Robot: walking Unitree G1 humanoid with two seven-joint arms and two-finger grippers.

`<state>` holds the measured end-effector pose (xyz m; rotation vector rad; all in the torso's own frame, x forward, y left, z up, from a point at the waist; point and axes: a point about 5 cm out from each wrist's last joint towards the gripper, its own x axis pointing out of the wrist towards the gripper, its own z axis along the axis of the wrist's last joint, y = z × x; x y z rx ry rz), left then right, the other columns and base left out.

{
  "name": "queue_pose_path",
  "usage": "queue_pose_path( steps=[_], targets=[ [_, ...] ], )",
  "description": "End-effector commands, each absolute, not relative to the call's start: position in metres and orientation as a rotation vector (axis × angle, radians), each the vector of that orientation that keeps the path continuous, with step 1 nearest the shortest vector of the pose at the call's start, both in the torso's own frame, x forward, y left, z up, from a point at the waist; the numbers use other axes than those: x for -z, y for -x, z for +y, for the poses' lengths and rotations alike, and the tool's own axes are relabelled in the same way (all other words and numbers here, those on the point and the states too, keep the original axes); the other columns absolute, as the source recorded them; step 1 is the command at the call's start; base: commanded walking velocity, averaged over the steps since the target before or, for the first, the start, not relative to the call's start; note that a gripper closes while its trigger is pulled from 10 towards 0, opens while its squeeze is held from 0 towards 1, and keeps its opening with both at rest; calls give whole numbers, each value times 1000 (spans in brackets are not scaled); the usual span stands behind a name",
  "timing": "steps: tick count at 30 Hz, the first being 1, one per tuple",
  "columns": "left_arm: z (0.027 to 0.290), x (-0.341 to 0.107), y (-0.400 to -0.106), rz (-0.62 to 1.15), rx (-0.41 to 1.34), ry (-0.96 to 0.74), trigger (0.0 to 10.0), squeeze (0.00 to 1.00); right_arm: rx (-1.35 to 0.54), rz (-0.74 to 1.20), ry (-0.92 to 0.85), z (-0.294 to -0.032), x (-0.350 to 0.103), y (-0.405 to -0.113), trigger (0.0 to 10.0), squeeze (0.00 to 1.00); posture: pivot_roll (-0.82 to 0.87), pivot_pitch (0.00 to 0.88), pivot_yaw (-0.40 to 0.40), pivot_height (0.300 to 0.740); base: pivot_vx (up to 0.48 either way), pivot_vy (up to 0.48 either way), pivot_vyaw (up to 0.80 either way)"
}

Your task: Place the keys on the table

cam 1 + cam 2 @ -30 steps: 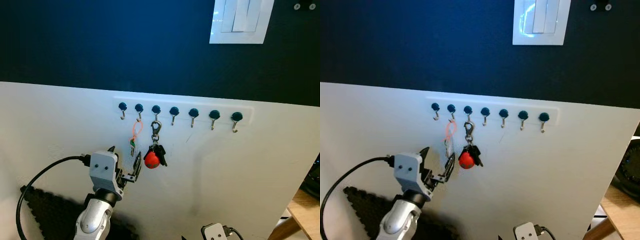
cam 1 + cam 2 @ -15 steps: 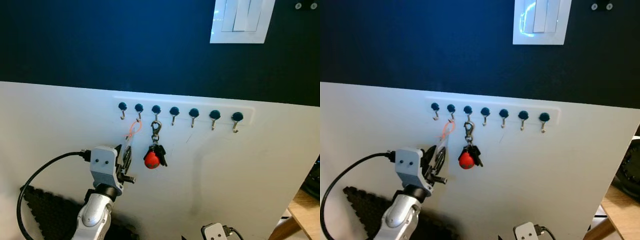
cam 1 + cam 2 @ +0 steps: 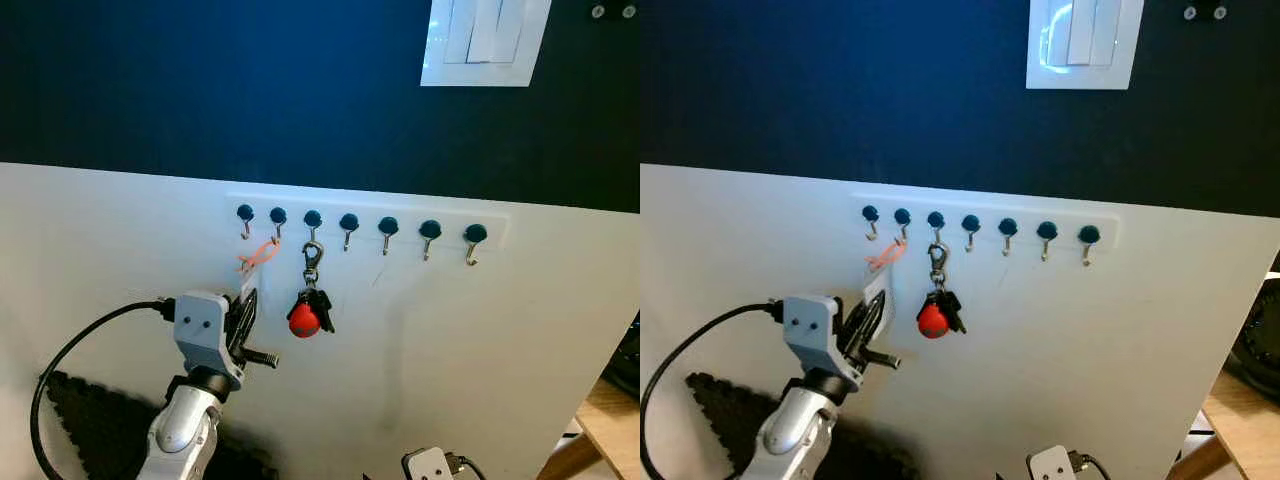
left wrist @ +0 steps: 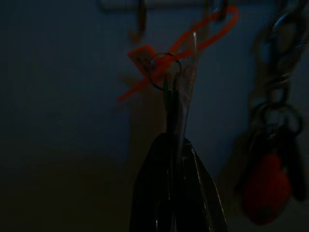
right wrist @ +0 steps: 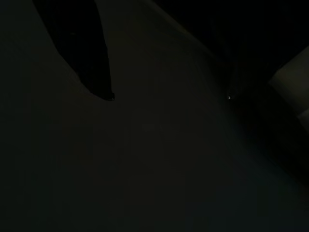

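The wall was dark blue up top with a smooth white panel (image 3: 480, 340) below, and a white hook rail (image 3: 365, 212) ran along that panel's upper edge, seven little metal hooks with round dark knobs. The left gripper (image 3: 245, 313), silver arm and black fingers, was pinched tight on the keys (image 4: 175, 104): thin metal keys on a small ring with an orange loop (image 3: 259, 255) leading to the second hook. A red ball fob (image 3: 304, 319) with dark keys hung off the third hook. Couldn't tell what the right gripper's fingers were doing, too dark.
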<state>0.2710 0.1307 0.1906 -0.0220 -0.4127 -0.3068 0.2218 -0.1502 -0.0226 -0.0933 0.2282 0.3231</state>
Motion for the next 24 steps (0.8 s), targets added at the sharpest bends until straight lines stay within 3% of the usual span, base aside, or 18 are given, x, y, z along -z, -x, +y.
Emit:
queue_pose_path(
  steps=[1, 18, 22, 24],
  targets=[
    [133, -201, -269, -468, 333, 8, 0, 157, -321, 228, 89, -149, 23, -223, 10000, 0, 97, 0, 26, 740, 0, 0, 0],
    [150, -221, -282, -532, 250, -17, 0, 165, -319, 228, 85, -148, 23, -223, 10000, 0, 95, 0, 32, 740, 0, 0, 0],
    [179, -229, -277, -623, 14, -23, 0, 169, -316, 238, 86, -149, 25, -221, 10000, 0, 95, 0, 33, 740, 0, 0, 0],
    [183, -228, -276, -624, -24, -24, 0, 169, -316, 240, 87, -150, 25, -220, 10000, 0, 95, 0, 33, 740, 0, 0, 0]
  ],
)
